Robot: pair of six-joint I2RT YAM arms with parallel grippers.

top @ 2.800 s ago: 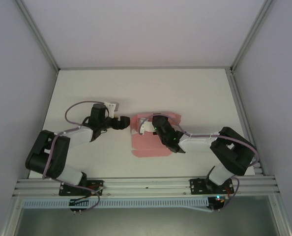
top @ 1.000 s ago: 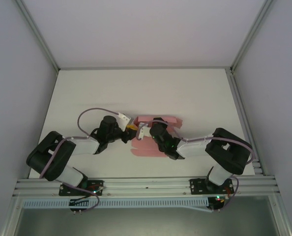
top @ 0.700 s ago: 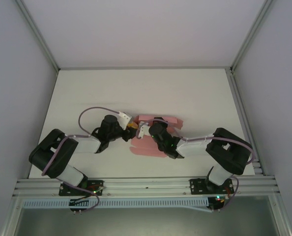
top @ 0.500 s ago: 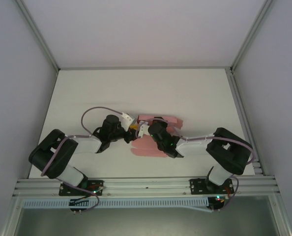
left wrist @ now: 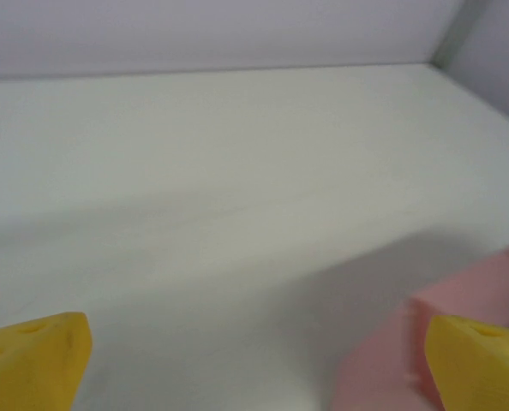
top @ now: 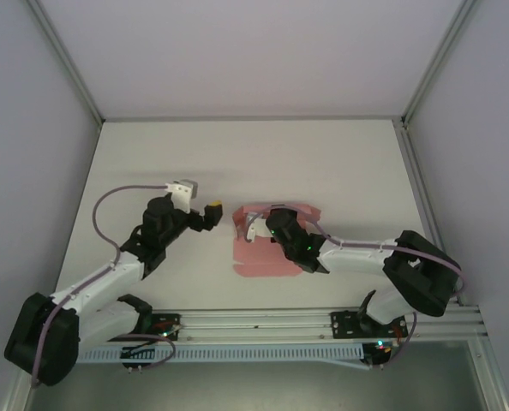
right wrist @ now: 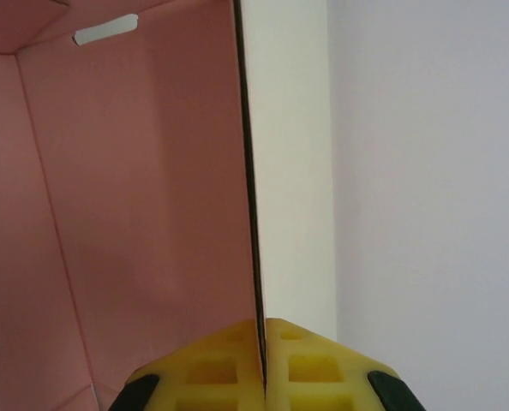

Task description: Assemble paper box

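1. Between the pads of the right end effector [right wrist: 263, 364]: one thin wall of the paper box [right wrist: 134, 188], seen edge-on. The pads are pinched shut on it, and its pink inner face runs up and away from them.
2. Left end effector [top: 210, 214]: jaws wide, nothing between them. The box lies just beside one of its pads [left wrist: 482, 360]; I cannot tell whether they touch.
3. The box sits on the tabletop [top: 323, 163], partly folded, with its base flat beneath the right end effector.
4. Step in hand, as I read it: the right holds one wall up while the left is free for a new hold.
5. Next move likely calls for the left end effector to meet the flap facing it and fold it up. Thin card buckles easily, so go gently.
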